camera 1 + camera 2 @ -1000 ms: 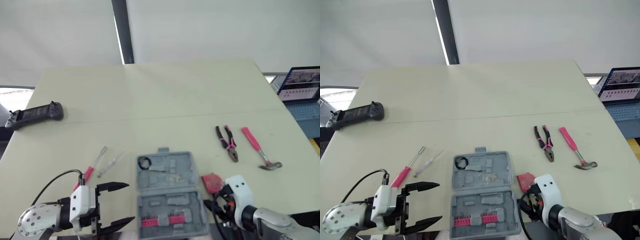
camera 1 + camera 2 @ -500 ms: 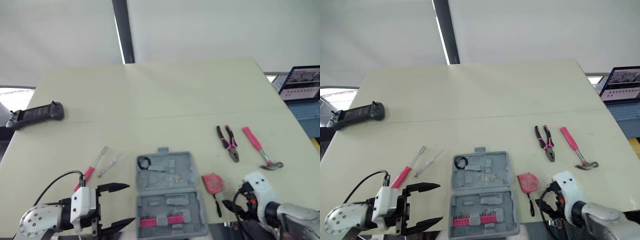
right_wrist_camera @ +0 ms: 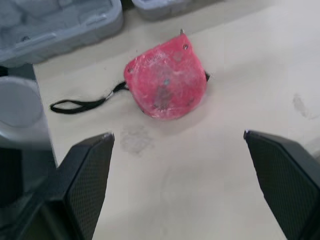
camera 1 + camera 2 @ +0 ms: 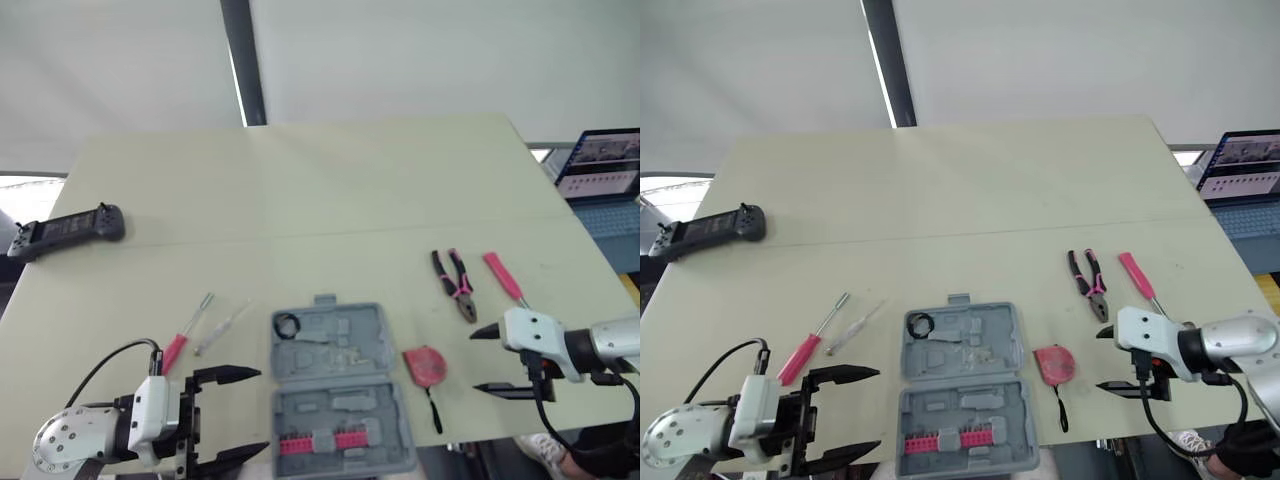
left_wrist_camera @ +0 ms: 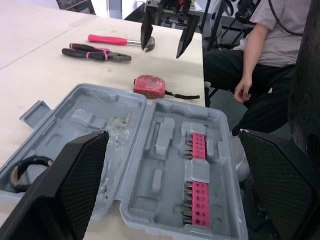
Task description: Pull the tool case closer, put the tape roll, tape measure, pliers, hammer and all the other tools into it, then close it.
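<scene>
Bright, even, diffuse light washed the pale yellow-green table (image 4: 330, 190) and the white wall (image 4: 430, 60) behind it almost without glare, the flat red tape measure (image 3: 165, 82) and the open grey plastic tool case (image 4: 335, 385) threw only faint soft shadows, and the blue laptop screen (image 4: 598, 165) glowed at the right edge.

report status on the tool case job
Left gripper, right gripper open, empty. Grey plastic tool case open. Red tape measure loose beside it. Nothing in the way.

Grey moulded-plastic tool case (image 4: 340, 385) — matt; red tape measure (image 3: 166, 82) scuffed.
</scene>
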`<state>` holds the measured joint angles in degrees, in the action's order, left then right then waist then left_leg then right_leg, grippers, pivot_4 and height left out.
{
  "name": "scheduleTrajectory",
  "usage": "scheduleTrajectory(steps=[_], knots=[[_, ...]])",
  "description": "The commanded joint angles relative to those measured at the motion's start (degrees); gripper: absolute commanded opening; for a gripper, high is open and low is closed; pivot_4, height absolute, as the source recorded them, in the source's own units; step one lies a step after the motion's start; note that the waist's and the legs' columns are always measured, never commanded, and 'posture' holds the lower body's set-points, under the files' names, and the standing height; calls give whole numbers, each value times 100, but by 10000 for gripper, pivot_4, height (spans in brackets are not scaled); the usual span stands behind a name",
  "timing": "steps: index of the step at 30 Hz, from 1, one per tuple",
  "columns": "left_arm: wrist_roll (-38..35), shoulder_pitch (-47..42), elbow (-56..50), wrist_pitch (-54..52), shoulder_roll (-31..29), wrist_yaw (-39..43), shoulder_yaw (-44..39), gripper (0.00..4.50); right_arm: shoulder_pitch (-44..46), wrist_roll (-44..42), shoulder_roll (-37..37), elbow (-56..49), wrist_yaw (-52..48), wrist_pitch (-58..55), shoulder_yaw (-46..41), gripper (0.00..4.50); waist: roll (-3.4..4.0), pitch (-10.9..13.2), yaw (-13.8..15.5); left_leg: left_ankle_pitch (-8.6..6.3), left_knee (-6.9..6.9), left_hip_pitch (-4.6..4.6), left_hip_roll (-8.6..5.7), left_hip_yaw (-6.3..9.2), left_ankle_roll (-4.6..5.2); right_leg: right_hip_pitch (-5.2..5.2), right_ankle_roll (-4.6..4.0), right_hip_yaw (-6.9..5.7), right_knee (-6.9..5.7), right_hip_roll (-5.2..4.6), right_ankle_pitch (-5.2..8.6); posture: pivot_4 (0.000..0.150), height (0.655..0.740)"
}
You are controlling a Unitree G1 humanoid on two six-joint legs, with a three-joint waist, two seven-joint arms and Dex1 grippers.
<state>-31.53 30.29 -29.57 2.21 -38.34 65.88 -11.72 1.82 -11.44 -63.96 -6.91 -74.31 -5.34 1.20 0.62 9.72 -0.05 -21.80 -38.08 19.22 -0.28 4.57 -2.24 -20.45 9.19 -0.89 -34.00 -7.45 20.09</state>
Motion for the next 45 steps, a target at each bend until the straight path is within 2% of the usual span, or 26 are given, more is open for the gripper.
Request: scheduleTrajectory(steps=[1,9,17,26,45], knots=[[-50,212,-285,124,33,-51,-128,45000,587,479,232,662,-410,1035,583,43850,-1,1,3,0,-4,0,-1,0,0,0,3,0,-1,-1,-2,1500,7400],[58,584,-531,217,140,-245,-190,45000,1690,1116,852,1961,-748,2312,1470,43850,0,1,-4,1,-7,-1,0,-1,-2,2,5,1,2,-1,-6,1500,7400],[109,720,-562,314,180,-340,-203,45000,2084,1423,1106,2605,-793,2863,1789,43850,0,0,-9,1,-9,-1,0,-3,-3,2,5,0,1,-2,-7,1500,7400],[242,964,-194,841,328,-152,-151,45000,2089,1303,1327,2504,-752,2669,1846,43850,-1,-1,-13,1,-8,-2,2,-4,-3,2,5,0,1,1,-7,1500,7400],[326,956,166,1255,360,-40,3,45000,1869,1173,1359,2216,-822,2609,1834,43850,-3,-1,-10,1,-9,-4,2,-6,-3,3,4,0,0,0,-7,1500,7400]])
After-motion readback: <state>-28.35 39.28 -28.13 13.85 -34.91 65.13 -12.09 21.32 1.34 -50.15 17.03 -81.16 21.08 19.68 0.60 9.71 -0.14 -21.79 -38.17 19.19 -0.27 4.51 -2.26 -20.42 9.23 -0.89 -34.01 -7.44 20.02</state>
